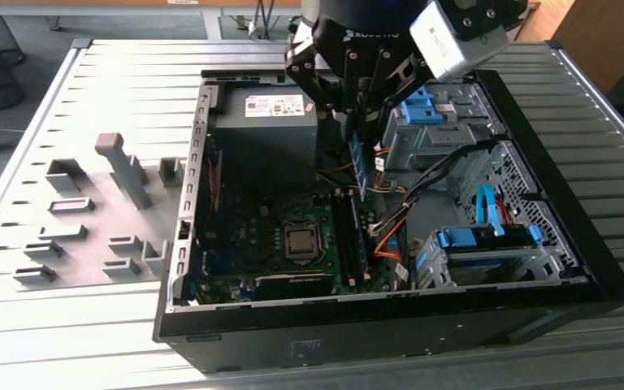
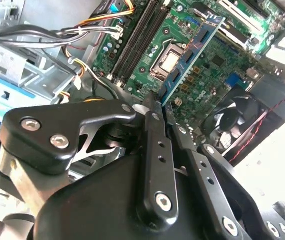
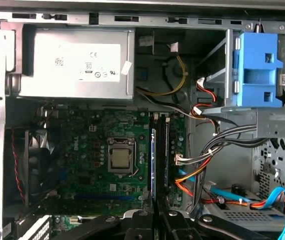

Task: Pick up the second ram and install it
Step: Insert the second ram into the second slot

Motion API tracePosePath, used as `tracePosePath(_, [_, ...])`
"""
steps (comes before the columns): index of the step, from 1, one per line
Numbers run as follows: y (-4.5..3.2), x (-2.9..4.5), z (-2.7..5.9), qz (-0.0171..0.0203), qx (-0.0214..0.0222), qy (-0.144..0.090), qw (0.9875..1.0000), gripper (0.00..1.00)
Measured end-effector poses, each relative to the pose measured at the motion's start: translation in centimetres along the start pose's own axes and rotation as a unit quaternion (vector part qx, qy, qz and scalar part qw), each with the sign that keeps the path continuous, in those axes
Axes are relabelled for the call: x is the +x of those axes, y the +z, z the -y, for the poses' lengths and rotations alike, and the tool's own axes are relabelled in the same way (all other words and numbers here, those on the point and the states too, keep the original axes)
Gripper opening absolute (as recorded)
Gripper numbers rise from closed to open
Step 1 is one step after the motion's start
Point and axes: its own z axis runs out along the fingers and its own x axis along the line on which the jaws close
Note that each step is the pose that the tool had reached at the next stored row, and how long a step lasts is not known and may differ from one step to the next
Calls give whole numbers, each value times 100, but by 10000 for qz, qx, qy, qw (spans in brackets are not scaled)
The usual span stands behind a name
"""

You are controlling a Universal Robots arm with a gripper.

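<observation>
Fingers of the end effector [image 2: 158, 107] pinch the second ram [image 2: 192, 52] by its top edge, and it hangs over the open computer case [image 1: 572, 244] on the bench [image 1: 106, 97]. To do this well, line the stick up straight along the long black slots [image 3: 161, 155] beside the silver chip socket [image 3: 120, 160]. I think tilting could jam it, so keep it level and push down evenly.
</observation>
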Motion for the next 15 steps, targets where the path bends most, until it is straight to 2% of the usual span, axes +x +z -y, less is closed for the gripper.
tracePosePath(3, [6, 0, 0, -1, 4, 213, 9998, 14])
tracePosePath(9, [8, 0, 0, -1, 3, 223, 9998, 14])
tracePosePath(15, [42, 1, 0, -1, 3, 223, 9998, 14])
